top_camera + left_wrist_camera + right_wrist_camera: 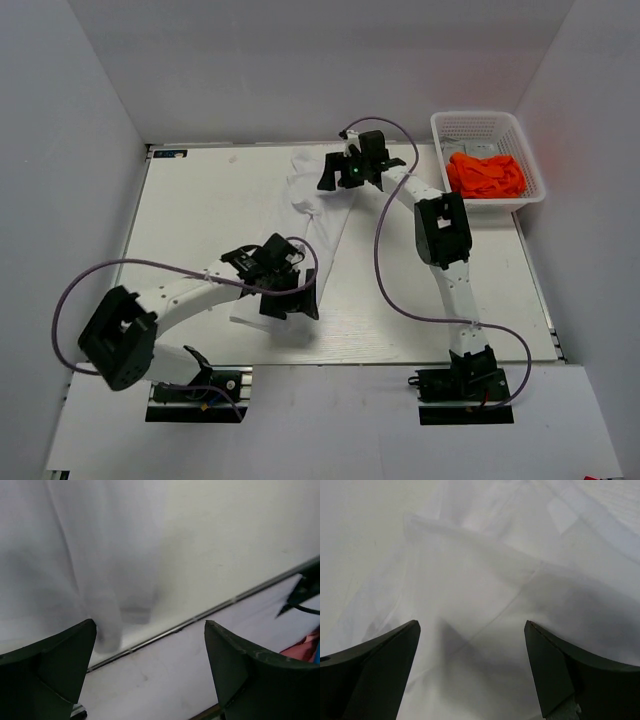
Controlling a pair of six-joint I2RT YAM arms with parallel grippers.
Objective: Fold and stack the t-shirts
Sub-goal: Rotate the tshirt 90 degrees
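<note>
The white t-shirt (325, 225) lies on the table in a long narrow band running from the far middle towards the near left. My right gripper (352, 178) is open over its far end; in the right wrist view the gripper (472, 627) hangs above creased white cloth (480, 580) with nothing between the fingers. My left gripper (290, 303) is open at the shirt's near end; in the left wrist view the gripper (150, 630) is empty, and the cloth (75, 555) lies beyond the left finger. The orange t-shirt (487, 175) lies crumpled in the basket.
The white lattice basket (480, 118) stands at the far right corner of the table. The table's near edge strip (200, 615) runs just under the left gripper. Grey walls close in the left, back and right sides. Purple cables loop beside both arms.
</note>
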